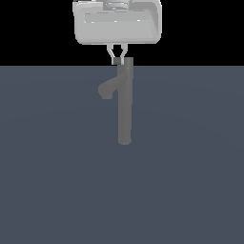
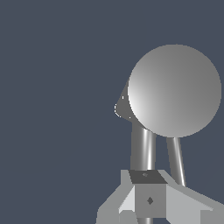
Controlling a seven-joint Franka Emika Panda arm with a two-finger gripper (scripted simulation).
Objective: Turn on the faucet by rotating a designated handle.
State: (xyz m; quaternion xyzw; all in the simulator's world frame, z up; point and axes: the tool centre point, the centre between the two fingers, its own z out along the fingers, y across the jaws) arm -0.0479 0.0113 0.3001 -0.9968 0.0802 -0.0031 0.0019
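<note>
Claw (image 1: 117, 59) hung just above faucet (image 1: 125, 105) top, fingers slightly apart, apparently beside handle (image 2: 142, 148) without clear grip. Faucet stood upright mid-desk (image 1: 52, 167), spout (image 1: 106, 88) toward exterior view's left.

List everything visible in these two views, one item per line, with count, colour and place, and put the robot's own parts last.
faucet: one, matte grey tall column with a stubby spout branching toward the exterior view's left, standing mid-floor; the wrist view looks down on its round top cap.
handle: one, short grey stub at the faucet's top.
floor: one, flat slate blue, under everything.
hand: one, light grey body with two fingers, at the faucet's top in the exterior view; whether it grips the handle cannot be told.
</note>
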